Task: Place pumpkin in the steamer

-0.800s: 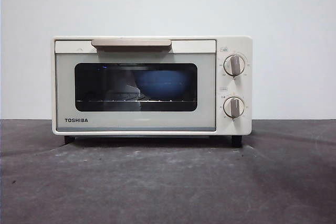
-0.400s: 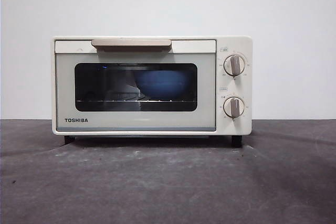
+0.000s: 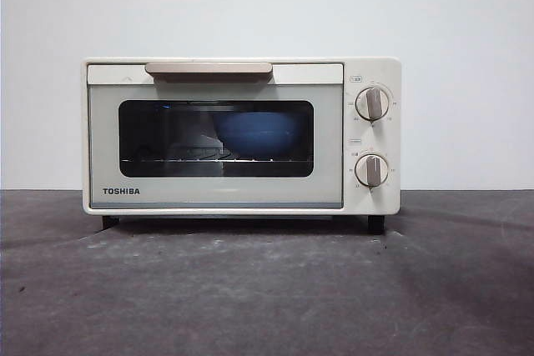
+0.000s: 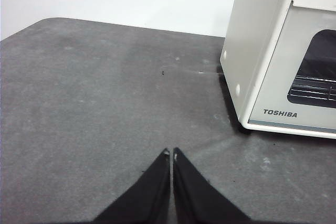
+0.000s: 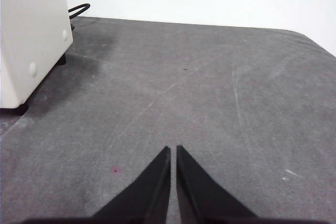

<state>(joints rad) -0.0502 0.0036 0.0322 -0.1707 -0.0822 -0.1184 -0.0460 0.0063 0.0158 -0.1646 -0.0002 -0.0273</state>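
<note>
A plain white wall with two sockets backs the dark grey table (image 3: 267, 289), and from my front camera the cream TOSHIBA steamer (image 3: 242, 135) stands square in the middle of it. Its door is shut, the beige handle (image 3: 209, 68) lies across the top edge, and two round knobs (image 3: 372, 103) sit one above the other on its right panel. Through the dark glass I can make out a blue bowl (image 3: 259, 132) resting on the wire rack inside. I cannot find the pumpkin in any of my views; if it is inside the bowl, the glass and the bowl's wall hide it from me.

On my left wrist camera the left gripper (image 4: 171, 153) hangs over bare table with its jaws drawn together, only a thin slit between the tips and nothing in them. The steamer's front corner with the brand name shows well apart from those tips, off to one side.

The right gripper (image 5: 173, 148) is the same: jaws nearly touching, gripping nothing, above open table. The steamer's side wall is well away from it, with a black cable (image 5: 77, 9) looping out behind.
</note>
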